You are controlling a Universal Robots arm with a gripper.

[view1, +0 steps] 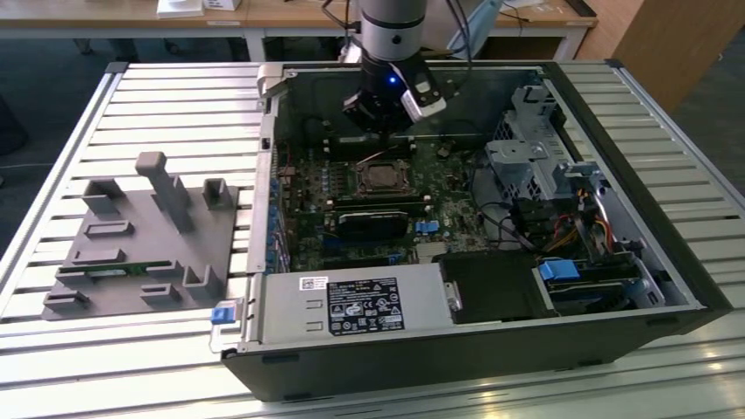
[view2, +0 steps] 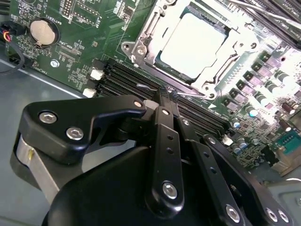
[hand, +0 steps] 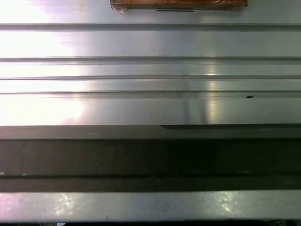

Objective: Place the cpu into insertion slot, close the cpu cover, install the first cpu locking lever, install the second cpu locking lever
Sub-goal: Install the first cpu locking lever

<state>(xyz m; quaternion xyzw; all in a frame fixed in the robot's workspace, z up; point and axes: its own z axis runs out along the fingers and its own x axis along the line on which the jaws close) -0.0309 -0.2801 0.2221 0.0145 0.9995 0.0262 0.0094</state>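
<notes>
The cpu (view2: pixel 195 44) lies flat in the insertion slot (view1: pixel 382 178) on the green motherboard, its pale metal face up. The silvery cpu cover (view2: pixel 141 49) lies down around it, framing the chip. My gripper (view2: pixel 165 94) hangs just off the socket's edge, over the long black memory slots (view2: pixel 122 77), with its black fingers (view2: pixel 162 117) shut together at the tips. A thin wire lever (view2: pixel 148 88) runs right beside the tips; I cannot tell whether they touch it. In the exterior view the gripper (view1: pixel 390 118) sits inside the open case, just behind the socket.
The open computer case (view1: pixel 652 253) lies on a slatted metal table (hand: pixel 150 70). A grey fixture block (view1: pixel 140 236) sits at the exterior view's left. A power supply (view1: pixel 349 305) and drive bays (view1: pixel 582 279) fill the case front. A coin cell (view2: pixel 43 32) is on the board.
</notes>
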